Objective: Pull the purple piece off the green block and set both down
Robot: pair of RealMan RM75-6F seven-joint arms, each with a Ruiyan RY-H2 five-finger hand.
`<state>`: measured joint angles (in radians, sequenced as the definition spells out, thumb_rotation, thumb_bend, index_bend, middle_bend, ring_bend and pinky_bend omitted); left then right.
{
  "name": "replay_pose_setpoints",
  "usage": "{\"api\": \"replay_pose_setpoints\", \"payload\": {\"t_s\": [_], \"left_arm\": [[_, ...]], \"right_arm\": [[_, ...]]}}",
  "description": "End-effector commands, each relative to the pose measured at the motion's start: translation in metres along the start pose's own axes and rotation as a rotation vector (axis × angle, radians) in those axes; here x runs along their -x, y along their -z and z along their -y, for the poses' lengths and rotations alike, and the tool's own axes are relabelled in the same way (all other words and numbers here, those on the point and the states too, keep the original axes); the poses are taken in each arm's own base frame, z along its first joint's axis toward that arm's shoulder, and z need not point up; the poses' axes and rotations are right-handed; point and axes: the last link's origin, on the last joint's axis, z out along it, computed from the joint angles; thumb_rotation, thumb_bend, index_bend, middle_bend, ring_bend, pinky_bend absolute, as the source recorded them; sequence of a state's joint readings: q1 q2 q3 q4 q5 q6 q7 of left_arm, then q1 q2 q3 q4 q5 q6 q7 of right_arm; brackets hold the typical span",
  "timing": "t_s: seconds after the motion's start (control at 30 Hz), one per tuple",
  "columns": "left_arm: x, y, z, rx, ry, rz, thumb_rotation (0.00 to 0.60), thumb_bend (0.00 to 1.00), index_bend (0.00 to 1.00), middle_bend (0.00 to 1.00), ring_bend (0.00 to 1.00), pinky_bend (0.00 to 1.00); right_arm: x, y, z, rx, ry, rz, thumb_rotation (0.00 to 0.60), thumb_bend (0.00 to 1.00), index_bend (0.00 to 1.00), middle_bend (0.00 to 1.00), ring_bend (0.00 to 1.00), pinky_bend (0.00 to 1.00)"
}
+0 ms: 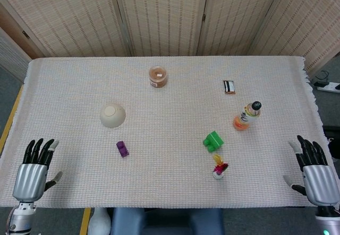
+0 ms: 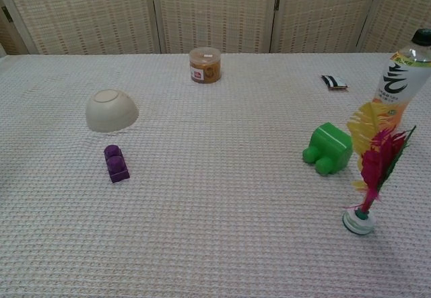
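Left hand (image 1: 30,176) seen at table's near-left edge, fingers spread, nothing held. Upturned cream bowl (image 2: 111,109) placed just beyond purple piece (image 2: 116,163), which is laid flat on woven cloth (image 2: 215,231), well apart from green block (image 2: 328,148). Round tub (image 2: 205,64) with small red-white label, writing unreadable. Feathered shuttlecock (image 2: 369,170) and bottle (image 2: 402,83) with large dark characters on label found right. Right hand (image 1: 317,172) spread, empty, near-right edge.
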<state>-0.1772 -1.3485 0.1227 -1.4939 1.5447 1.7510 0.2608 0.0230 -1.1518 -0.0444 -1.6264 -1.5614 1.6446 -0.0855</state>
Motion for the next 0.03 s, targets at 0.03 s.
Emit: {"api": "replay_pose_setpoints", "payload": {"t_s": [0.03], "left_arm": [[0.0015,0.0118,0.0072,0.005,-0.003,0.062,0.600,0.22,0.13,0.15,0.02,0.06]], "right_arm": [[0.0020,-0.0023,-0.0046,-0.005,-0.011,0.003,0.600,0.24,0.00,0.00,0.00,0.00]]}}
